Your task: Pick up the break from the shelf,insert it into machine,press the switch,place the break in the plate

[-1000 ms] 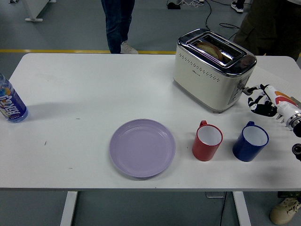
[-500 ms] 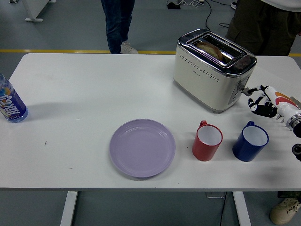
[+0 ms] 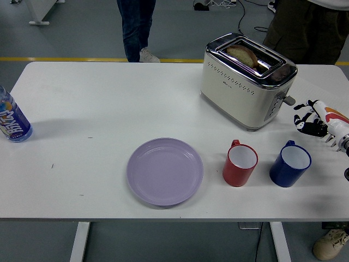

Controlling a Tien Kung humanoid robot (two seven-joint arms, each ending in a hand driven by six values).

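Observation:
A slice of bread (image 3: pixel 244 55) stands in the near slot of the cream and chrome toaster (image 3: pixel 240 90) at the back right, its top sticking up above the slot. The toaster's lever knob (image 3: pixel 289 100) juts out on its right side. My right hand (image 3: pixel 308 118) hovers just right of that knob, a small gap away, with its fingers loosely relaxed and nothing in them. The lilac plate (image 3: pixel 165 171) lies bare near the table's front middle. My left arm does not show.
A red mug (image 3: pixel 240 163) and a blue mug (image 3: pixel 290 164) stand in front of the toaster, below my hand. A blue-labelled bottle (image 3: pixel 12 121) stands at the left edge. Two people's legs (image 3: pixel 136 27) show beyond the far edge.
The bread has risen higher in the slot and the lever knob sits higher. My right hand has drawn back to the right, off the lever.

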